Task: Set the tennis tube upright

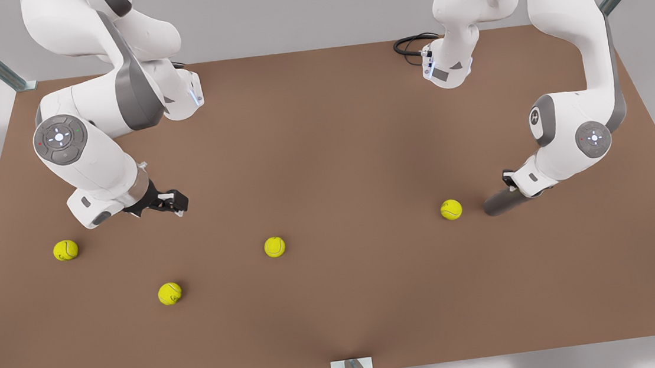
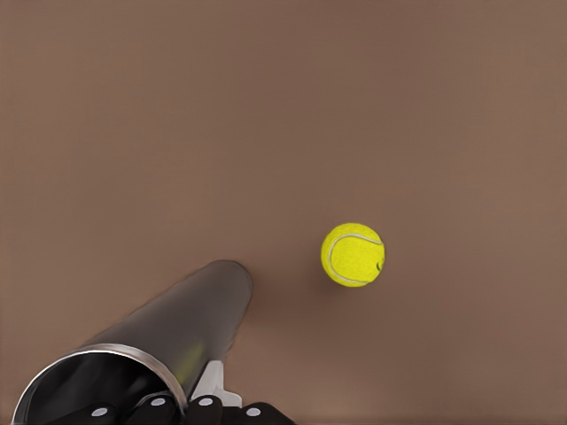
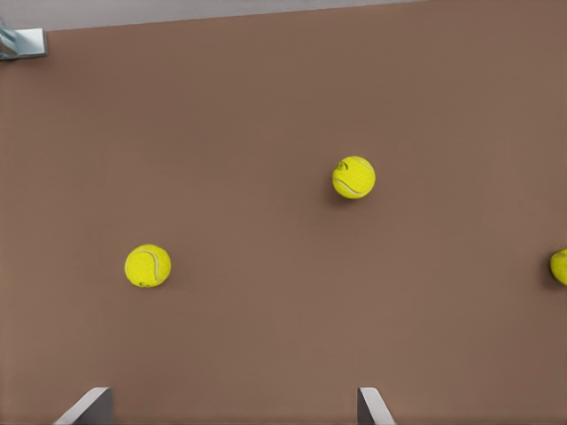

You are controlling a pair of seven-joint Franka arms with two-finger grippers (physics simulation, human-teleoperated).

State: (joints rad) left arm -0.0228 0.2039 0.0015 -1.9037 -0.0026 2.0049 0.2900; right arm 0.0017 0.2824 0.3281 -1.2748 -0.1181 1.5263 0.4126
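The tennis tube (image 1: 500, 202) is a grey metallic cylinder lying low over the brown table on the front view's right. Its closed end points toward a nearby ball. In the left wrist view the tennis tube (image 2: 182, 323) runs away from the camera, hollow rim closest. My left gripper (image 2: 197, 395) is clamped on that rim wall, one pale finger (image 2: 218, 381) outside it. In the front view my left gripper (image 1: 510, 183) is mostly hidden behind its wrist. My right gripper (image 1: 174, 202) hovers open over the table on the front view's left, nothing between its fingers (image 3: 370, 405).
Several yellow-green tennis balls lie on the table (image 1: 324, 148): one (image 1: 451, 209) just beside the tube, one (image 1: 274, 247) in the middle, two (image 1: 65, 250) (image 1: 169, 293) near the right gripper. A black cable (image 1: 410, 43) sits at the back edge.
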